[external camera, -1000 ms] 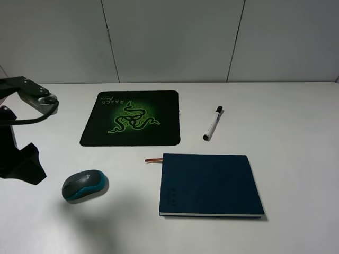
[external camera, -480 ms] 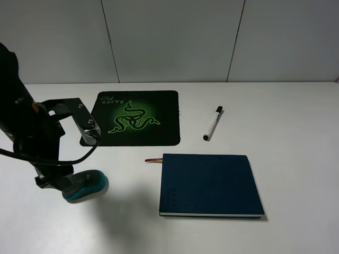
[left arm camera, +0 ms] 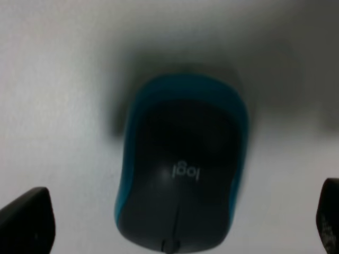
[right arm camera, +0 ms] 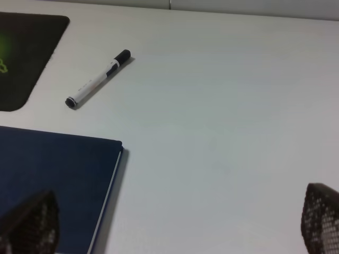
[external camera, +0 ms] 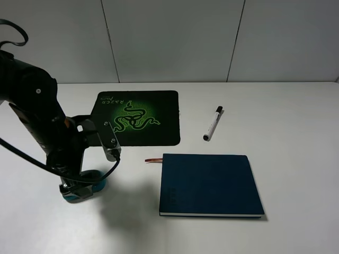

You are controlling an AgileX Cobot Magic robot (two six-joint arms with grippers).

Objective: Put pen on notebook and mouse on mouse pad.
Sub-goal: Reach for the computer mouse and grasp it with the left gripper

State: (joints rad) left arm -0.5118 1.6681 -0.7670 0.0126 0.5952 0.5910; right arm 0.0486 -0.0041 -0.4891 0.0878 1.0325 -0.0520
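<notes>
My left end effector (left arm camera: 177,222) hangs straight above the mouse (left arm camera: 183,174) with its jaws spread wide. In the left wrist view a dark, blunt fingertip (left arm camera: 26,222) stands off to each side, with a strip of bare white tabletop (external camera: 296,132) between it and the mouse, so I grip nothing. The mouse is a rounded oval with a smooth dark grey back, a small pale "logi" mark and a scroll wheel. A glossy teal band wraps its sides. It rests on the tabletop, nearer the front than the near-left corner of the mouse pad (external camera: 132,119) and clear of it. From the high camera my black arm covers most of it, and only a teal edge shows.

The mouse pad is a thin, flat black mat, rectangular with rounded corners. It carries a bright green three-headed snake and green lettering in one corner.

To the right of the mouse the notebook (external camera: 209,184) lies closed and flat. It has a matte navy-teal hard cover with a fine white line of page edges along its near side, and a thin reddish-brown ribbon bookmark (external camera: 153,159) pokes out at its far-left corner.

Beyond the notebook, right of the pad and touching neither, the pen (external camera: 212,124) lies slanted on the tabletop. It is a slim white cylinder with a black cap and a black end.

My right end effector (right arm camera: 175,219) is open and empty, its dimpled dark fingertips (right arm camera: 29,222) held over the tabletop beside the notebook's corner.
</notes>
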